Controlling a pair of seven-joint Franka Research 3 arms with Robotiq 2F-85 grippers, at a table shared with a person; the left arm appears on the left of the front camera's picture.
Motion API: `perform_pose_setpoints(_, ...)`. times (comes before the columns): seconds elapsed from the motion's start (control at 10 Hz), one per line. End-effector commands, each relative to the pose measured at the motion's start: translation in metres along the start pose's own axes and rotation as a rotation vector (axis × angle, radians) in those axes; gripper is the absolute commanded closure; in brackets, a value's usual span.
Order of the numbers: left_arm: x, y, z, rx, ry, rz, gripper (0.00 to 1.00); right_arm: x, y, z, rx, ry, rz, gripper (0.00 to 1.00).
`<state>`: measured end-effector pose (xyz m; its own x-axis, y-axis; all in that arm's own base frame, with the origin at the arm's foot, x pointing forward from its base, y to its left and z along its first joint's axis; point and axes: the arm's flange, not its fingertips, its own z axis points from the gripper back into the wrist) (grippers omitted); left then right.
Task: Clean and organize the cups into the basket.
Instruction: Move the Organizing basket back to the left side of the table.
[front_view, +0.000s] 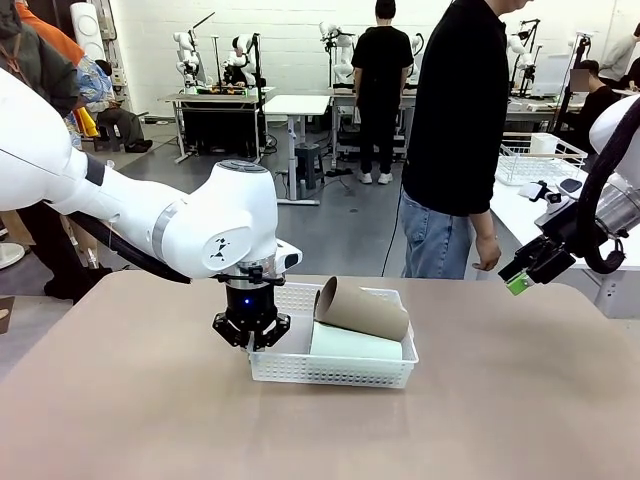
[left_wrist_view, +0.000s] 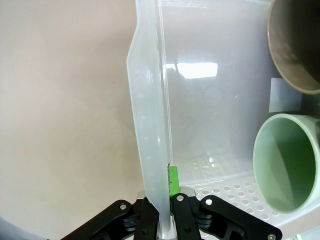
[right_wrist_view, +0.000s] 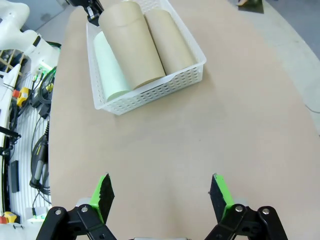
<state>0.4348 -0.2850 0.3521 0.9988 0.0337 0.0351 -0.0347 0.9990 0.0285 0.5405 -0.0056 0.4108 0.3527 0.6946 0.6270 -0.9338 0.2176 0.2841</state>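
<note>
A light tan desk (front_view: 140, 400) fills the foreground. Near its middle sits a shallow white basket (front_view: 330, 370) with perforated sides. The left gripper (front_view: 251, 335) comes down from a white arm on the left and is clamped tight on the basket's left end wall; in the left wrist view its black fingers pinch the thin translucent wall, with a green pad (left_wrist_view: 173, 181) pressed against the inner face.

Three cups lie on their sides in the basket. In the right wrist view a pale mint green cup (right_wrist_view: 111, 67) rests against one long wall, a tan brown cup (right_wrist_view: 170, 42) lies along the other, and a second brown cup (right_wrist_view: 132, 45) rides on top between them, tilted. In the left wrist view, two open mouths face the camera: the green one lower, a brown one above it.

The right gripper (front_view: 527, 272) hovers above the desk's far right edge, well apart from the basket, its jaws spread wide and holding nothing. Its two green pads stand far apart in the right wrist view.

Beyond the desk a person (front_view: 455, 140) in a black top and jeans stands at the far side, one hand (front_view: 488, 252) hanging loose.
</note>
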Motion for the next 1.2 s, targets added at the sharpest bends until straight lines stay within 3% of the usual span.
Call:
perform_pose_setpoints(0.0, -0.001, 0.000, -0.001, 0.004, 0.000, -0.001, 1.00, 0.000, 0.000, 0.000, 0.000, 0.000, 0.000, 0.00)
perform_pose_setpoints(0.1, -0.001, 0.000, -0.001, 0.004, 0.000, -0.001, 1.00, -0.004, 0.013, 0.014, 0.087, -0.005, -0.078, 0.00)
perform_pose_setpoints(0.2, -0.001, 0.000, -0.001, 0.004, 0.000, -0.001, 1.00, -0.011, 0.028, 0.023, 0.091, -0.033, -0.307, 0.00)
perform_pose_setpoints(0.4, -0.001, 0.000, -0.001, 0.004, 0.000, -0.001, 1.00, -0.055, 0.054, 0.060, 0.077, -0.054, -0.590, 0.00)
perform_pose_setpoints(0.7, -0.001, 0.000, -0.001, 0.004, 0.000, -0.001, 1.00, -0.125, 0.102, 0.123, 0.067, -0.139, -0.867, 0.00)
perform_pose_setpoints(0.9, -0.001, 0.000, -0.001, 0.004, 0.000, -0.001, 1.00, -0.181, 0.133, 0.157, 0.056, -0.381, -0.920, 0.00)
perform_pose_setpoints(1.1, -0.001, 0.000, -0.001, 0.004, 0.000, -0.001, 1.00, -0.249, 0.150, 0.174, 0.189, -0.630, -0.909, 0.00)
